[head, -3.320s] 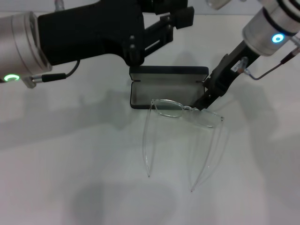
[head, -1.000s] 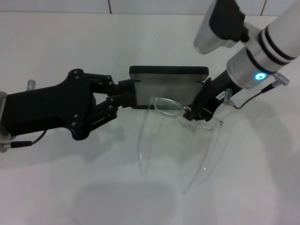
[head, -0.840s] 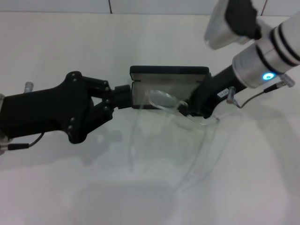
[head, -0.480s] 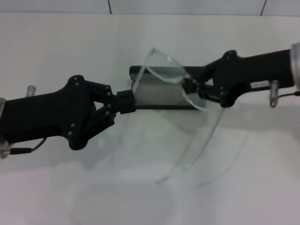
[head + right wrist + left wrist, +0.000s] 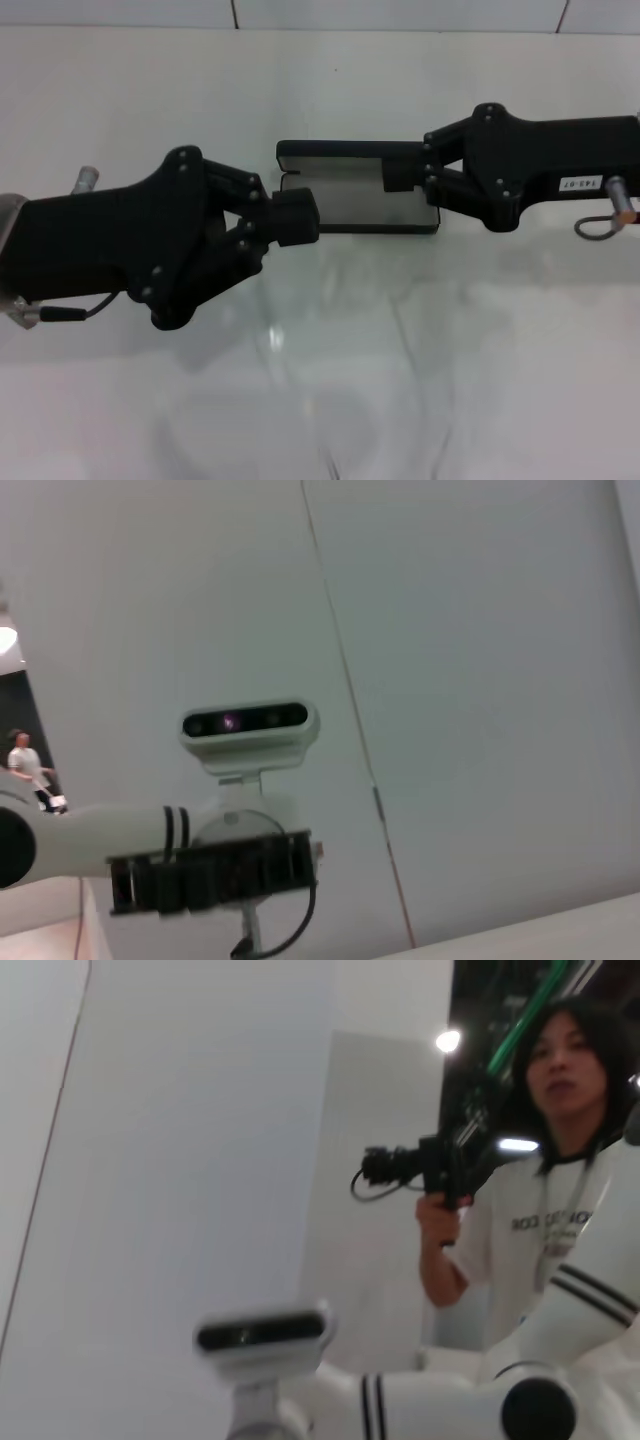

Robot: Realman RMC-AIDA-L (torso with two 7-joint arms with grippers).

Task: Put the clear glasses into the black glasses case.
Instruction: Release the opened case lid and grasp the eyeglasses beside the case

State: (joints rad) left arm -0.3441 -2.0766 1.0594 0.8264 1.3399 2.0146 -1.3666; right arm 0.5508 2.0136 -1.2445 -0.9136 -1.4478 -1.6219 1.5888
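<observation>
The black glasses case point(image 5: 350, 195) lies open in the middle of the white table, grey lining up, lid edge at the back. My right gripper point(image 5: 405, 178) reaches in from the right, fingers together over the case's right end. The clear glasses point(image 5: 415, 350) show only as faint blurred streaks running from the case toward the near side; the lens cannot be made out. My left gripper point(image 5: 297, 215) comes from the left, shut, its tips at the case's left front corner; contact cannot be judged. Neither wrist view shows the case or the glasses.
White table point(image 5: 150, 120) all around the case. The wrist views look up at a wall, the robot's head camera point(image 5: 262, 1332) and a person point(image 5: 545, 1210) holding a camera behind the robot.
The right gripper has swung left and higher over the case's right end, and the glasses went from a clear outline above the case to faint streaks. The left gripper edged right toward the case.
</observation>
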